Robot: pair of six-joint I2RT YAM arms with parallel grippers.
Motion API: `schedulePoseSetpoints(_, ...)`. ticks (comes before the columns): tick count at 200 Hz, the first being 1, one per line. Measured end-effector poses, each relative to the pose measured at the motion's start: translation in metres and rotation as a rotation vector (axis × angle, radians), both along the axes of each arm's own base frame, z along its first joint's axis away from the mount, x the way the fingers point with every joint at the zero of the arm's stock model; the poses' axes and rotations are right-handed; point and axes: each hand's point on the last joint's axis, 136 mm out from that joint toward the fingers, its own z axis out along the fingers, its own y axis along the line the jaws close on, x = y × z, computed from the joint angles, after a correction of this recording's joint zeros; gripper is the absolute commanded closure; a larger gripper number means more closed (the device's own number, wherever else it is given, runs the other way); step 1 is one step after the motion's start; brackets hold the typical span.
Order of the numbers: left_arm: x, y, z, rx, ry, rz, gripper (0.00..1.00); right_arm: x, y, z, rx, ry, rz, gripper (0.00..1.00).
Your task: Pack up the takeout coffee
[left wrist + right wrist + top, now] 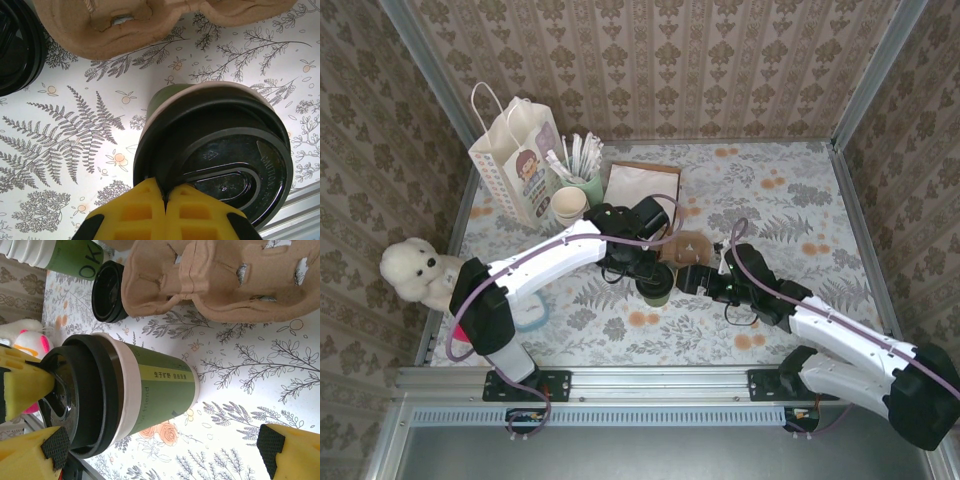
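The left gripper is fully closed, its yellow fingers pressed on the top of the black lid of the takeout coffee. In the overhead view this gripper reaches in from the left to the middle of the desk, where the cup sits just near of the brown pulp carrier. The cup's base rests on the desk.

The right gripper stands wide open and holds nothing. Its two black-padded fingers straddle the cup, one by the lid and one beyond the base. From above, it is just right of the cup.

The takeout coffee has an olive-green paper wall, a cream band under the lid and a paler green stripe with small print. Its round black lid is domed, with an oval recess and raised caution lettering.

The carrier lies just beyond it, slots empty. A loose black lid rests against the carrier's left end.
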Motion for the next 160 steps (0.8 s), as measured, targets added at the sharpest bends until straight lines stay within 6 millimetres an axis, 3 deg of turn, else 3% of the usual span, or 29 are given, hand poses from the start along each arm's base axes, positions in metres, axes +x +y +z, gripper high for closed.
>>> schedulePoseSetpoints(160, 0.005, -0.005, -0.009, -0.031, -0.010, 0.006, 1.00, -0.004, 0.006, -0.017, -0.017, 0.068, 0.033, 0.08)
